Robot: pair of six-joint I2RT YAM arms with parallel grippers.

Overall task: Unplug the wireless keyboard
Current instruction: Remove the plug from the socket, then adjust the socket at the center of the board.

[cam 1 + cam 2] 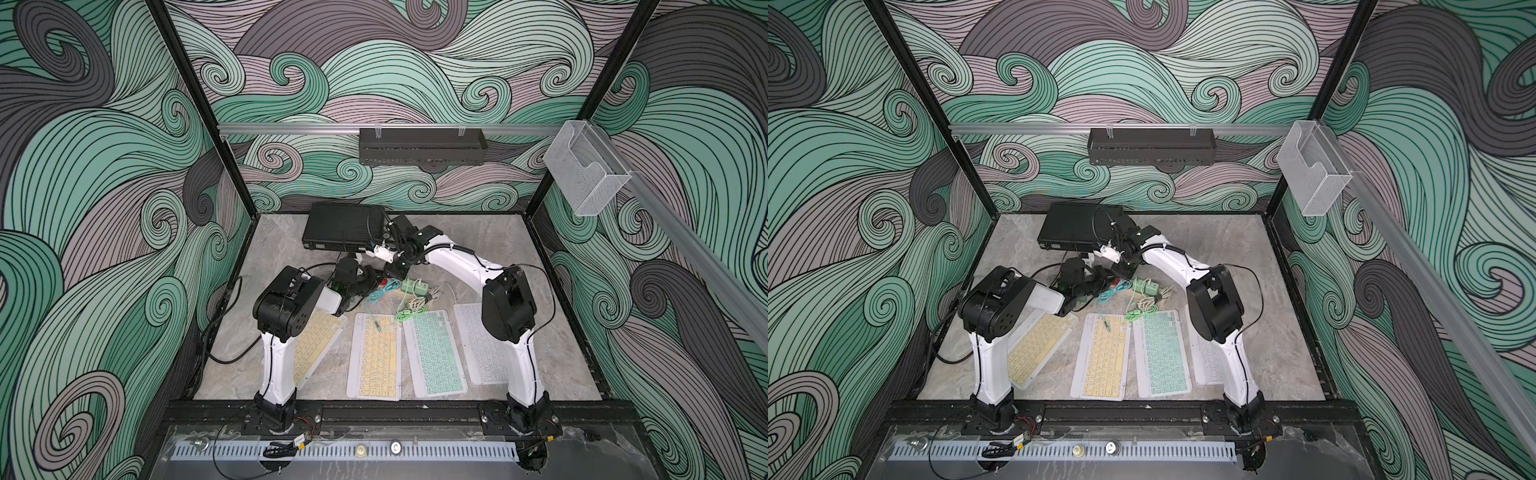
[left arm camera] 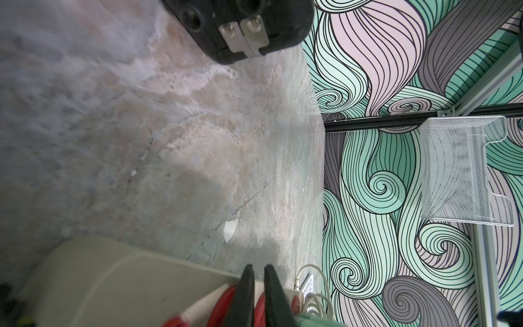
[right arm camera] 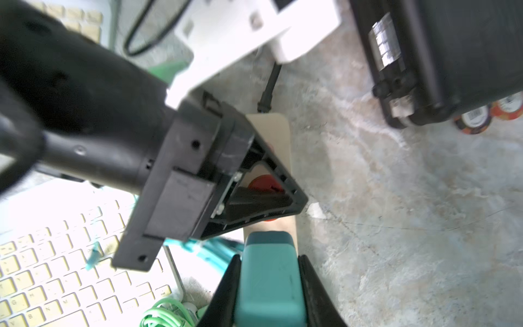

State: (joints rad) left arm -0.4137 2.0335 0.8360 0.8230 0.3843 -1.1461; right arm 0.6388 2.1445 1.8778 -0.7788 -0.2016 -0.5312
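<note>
Several wireless keyboards lie side by side; the middle yellow one [image 1: 376, 353] has the loose end of a teal cable [image 1: 380, 293] lying on its keys. In the right wrist view my right gripper [image 3: 268, 256] is shut on a teal charger block [image 3: 268, 283] held up in the air above a beige power strip [image 3: 276, 127]. My left gripper [image 2: 259, 266] is shut, its tips down on the strip [image 2: 113, 283] among the red switches. In both top views the two grippers [image 1: 395, 272] [image 1: 1100, 276] meet over the strip, which they mostly hide.
A yellow keyboard [image 1: 316, 345] lies partly under the left arm, with a green keyboard [image 1: 436, 353] and a white one [image 1: 478, 345] to the right. Green chargers [image 1: 415, 286] and a coiled green cable [image 1: 409, 313] sit by the strip. A black case [image 1: 343, 226] stands behind.
</note>
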